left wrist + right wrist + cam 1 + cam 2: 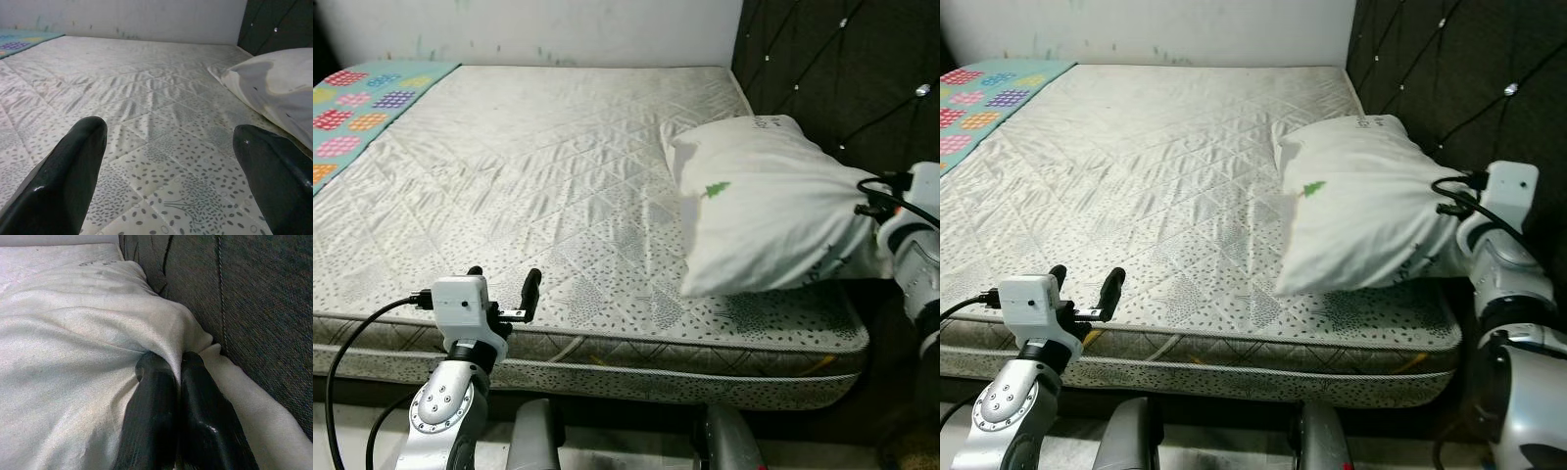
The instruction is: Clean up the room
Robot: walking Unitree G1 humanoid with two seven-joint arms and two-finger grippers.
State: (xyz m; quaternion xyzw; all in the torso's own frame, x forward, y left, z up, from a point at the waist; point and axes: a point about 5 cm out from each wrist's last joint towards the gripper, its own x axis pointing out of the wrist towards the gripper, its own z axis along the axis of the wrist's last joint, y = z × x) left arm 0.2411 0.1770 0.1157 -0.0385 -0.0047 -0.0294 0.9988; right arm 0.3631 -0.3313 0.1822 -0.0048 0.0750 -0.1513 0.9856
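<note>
Both arms are silver metal with rounded joint housings; the left arm [445, 411] shows a ring of small screws on its joint. Each wrist carries a white boxy block with black cables looping from it. The left pincer [504, 282] and right pincer [171, 369] have long, glossy black fingers with rounded tips.

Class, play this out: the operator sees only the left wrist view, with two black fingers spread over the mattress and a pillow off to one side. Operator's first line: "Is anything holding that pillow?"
Observer: Yes. The right gripper has its fingers pinched shut on a fold of the pillow.
Operator: Where on the pillow?
Observer: At the end nearest the dark headboard.
Operator: Where is my own gripper?
Observer: The left gripper is open, at the mattress edge nearest the robot.
Operator: Anything else on the bed?
Observer: A colourful patterned blanket at the far left corner.
</note>
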